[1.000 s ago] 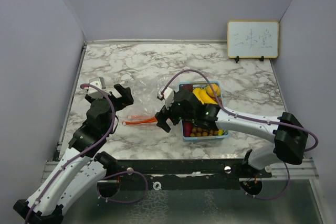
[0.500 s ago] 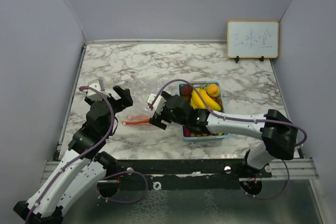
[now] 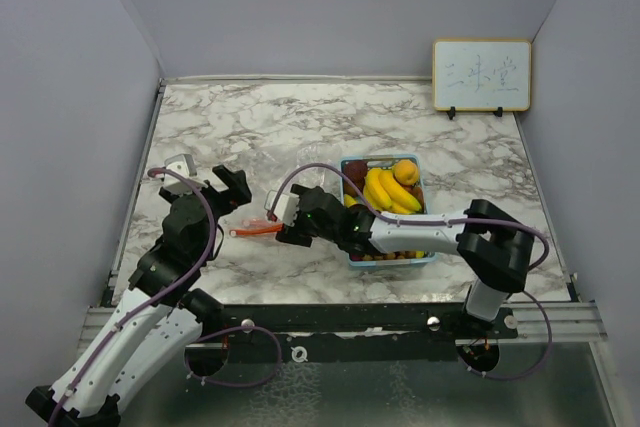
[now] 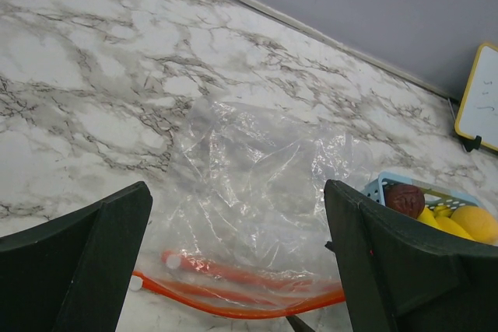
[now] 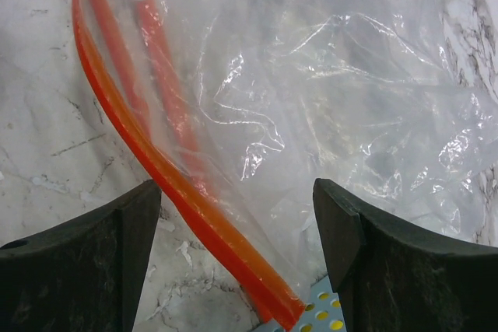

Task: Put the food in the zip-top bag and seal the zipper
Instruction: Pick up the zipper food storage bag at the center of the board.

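The right gripper (image 5: 236,192) gapes wide and empty over the orange zipper (image 5: 156,169) of the clear zip-top bag (image 5: 334,75), mid-frame in the top view. The left gripper (image 4: 237,192), equally open and empty, sits left of the bag. The food (image 3: 385,190) lies in the light-blue basket (image 3: 360,158), right of centre.

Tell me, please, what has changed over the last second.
The right gripper moved left, away from the light-blue plastic basket, to over the orange zipper of the clear zip-top bag, jaws open and empty. The left gripper, bag, basket and toy food stayed put.
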`<state>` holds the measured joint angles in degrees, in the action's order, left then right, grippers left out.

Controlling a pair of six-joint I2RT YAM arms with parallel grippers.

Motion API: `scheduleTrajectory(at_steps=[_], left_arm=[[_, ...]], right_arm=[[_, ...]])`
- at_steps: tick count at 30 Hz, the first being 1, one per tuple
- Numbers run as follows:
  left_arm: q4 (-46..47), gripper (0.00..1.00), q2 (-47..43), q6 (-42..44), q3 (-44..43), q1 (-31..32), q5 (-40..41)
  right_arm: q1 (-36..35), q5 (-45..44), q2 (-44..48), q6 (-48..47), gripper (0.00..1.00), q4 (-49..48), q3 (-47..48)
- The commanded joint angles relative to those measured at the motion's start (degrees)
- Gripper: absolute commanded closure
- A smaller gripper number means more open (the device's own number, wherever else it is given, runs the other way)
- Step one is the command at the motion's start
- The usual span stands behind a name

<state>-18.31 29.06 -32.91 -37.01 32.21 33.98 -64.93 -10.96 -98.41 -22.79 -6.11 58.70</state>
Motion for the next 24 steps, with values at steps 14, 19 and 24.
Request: scheduleTrajectory(at_steps=[14, 19, 24], left_arm=[[1.4, 0.05, -4.3, -1.2, 0.6, -0.4, -0.4], [4.6, 0.11, -7.9, -1.0, -0.2, -0.4, -5.6], [3.4, 0.15, -6.5, -3.4, -1.0, -0.3, -7.5]], right_arm=[[-0.2, -22.9, -5.1, 5.9, 0.97, -13.7, 4.5], [0.3, -24.7, -2.6, 17.7, 0.98, -5.3, 10.3], [0.3, -24.3, 0.6, 24.7, 0.98, -1.2, 13.5]])
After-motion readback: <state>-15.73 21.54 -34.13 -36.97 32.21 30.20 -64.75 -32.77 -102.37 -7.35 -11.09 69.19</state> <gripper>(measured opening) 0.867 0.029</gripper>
